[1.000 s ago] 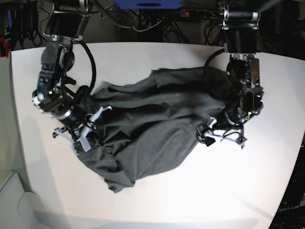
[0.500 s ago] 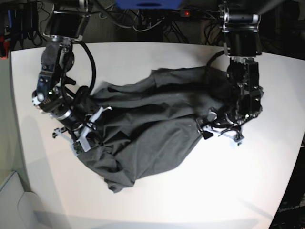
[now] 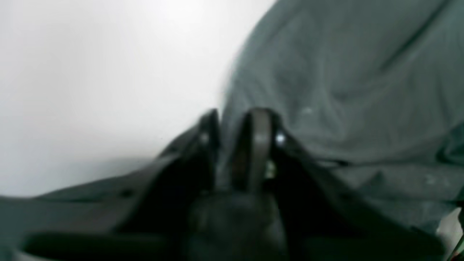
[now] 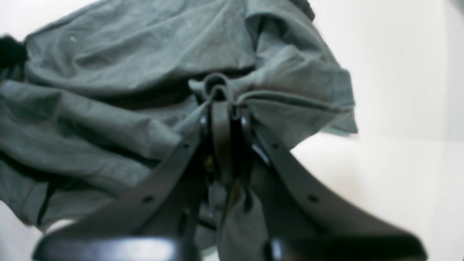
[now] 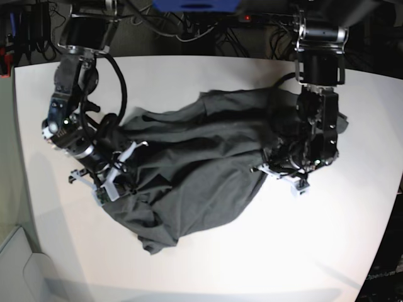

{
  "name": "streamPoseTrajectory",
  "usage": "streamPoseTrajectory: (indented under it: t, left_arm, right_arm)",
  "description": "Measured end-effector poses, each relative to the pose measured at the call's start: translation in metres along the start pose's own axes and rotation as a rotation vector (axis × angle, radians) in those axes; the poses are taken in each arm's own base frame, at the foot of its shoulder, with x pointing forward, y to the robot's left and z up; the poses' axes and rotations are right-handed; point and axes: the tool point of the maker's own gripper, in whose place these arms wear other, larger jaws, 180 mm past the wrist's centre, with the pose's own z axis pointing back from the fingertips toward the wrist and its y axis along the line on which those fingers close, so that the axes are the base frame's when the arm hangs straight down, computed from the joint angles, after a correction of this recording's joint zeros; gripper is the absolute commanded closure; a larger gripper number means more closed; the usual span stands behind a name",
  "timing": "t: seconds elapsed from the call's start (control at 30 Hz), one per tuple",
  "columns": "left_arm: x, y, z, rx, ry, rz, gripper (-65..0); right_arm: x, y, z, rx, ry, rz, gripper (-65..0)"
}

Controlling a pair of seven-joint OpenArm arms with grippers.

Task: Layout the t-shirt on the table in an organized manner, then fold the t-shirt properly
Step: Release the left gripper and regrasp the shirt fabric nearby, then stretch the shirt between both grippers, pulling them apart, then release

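The dark grey t-shirt [image 5: 195, 157] lies crumpled across the middle of the white table [image 5: 189, 75]. My right gripper [image 5: 113, 182] is at the shirt's left side in the base view. Seen from the right wrist, the right gripper [image 4: 221, 105] is shut on a bunched fold of the t-shirt [image 4: 108, 72]. My left gripper [image 5: 272, 168] is at the shirt's right edge. In the blurred left wrist view the left gripper [image 3: 232, 116] has its fingers drawn close together over the t-shirt [image 3: 344, 72] edge, with grey cloth between them.
Dark cables and equipment [image 5: 189, 28] run behind the table's far edge. A pale block [image 5: 16, 264] sits off the table's front left corner. Bare table [image 5: 264, 251] stretches in front of the shirt, and bare table [image 3: 90, 72] lies beside the left gripper.
My left gripper has slid in onto the shirt's right edge and its jaws have closed from wide open. The right arm and its hold on the fabric have not moved.
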Motion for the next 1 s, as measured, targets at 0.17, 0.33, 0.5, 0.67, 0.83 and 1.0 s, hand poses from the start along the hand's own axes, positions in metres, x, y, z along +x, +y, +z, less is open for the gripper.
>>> streamPoseTrajectory:
  t: [0.17, 0.33, 0.5, 0.67, 0.83, 1.0]
  left_arm:
    - [-0.001, 0.000, 0.000, -0.001, 0.001, -0.005, -0.3]
    - [0.009, 0.019, 0.014, 0.029, -0.023, -0.014, -0.3]
    - [0.043, 0.062, 0.048, 0.062, -0.119, 0.111, -0.3]
    - [0.052, 0.101, 0.064, 0.126, -0.151, 0.147, -0.4]
    - [0.034, 0.125, 0.071, 0.179, -0.132, 0.129, -0.4]
    - [0.039, 0.148, 0.093, 0.192, -0.201, 0.201, -0.4]
  right_arm:
    - [0.006, -0.001, 0.003, -0.008, -0.016, 0.010, 0.0]
    - [0.006, -0.001, 0.003, -0.008, -0.016, 0.011, 0.0]
    - [0.011, -0.004, 0.005, -0.018, -0.025, 0.020, 0.0]
    - [0.038, -0.007, 0.011, -0.034, -0.087, 0.052, 0.0]
    - [0.047, -0.013, 0.011, -0.049, -0.080, 0.065, 0.0]
    - [0.055, -0.017, 0.011, -0.058, -0.092, 0.072, 0.0]
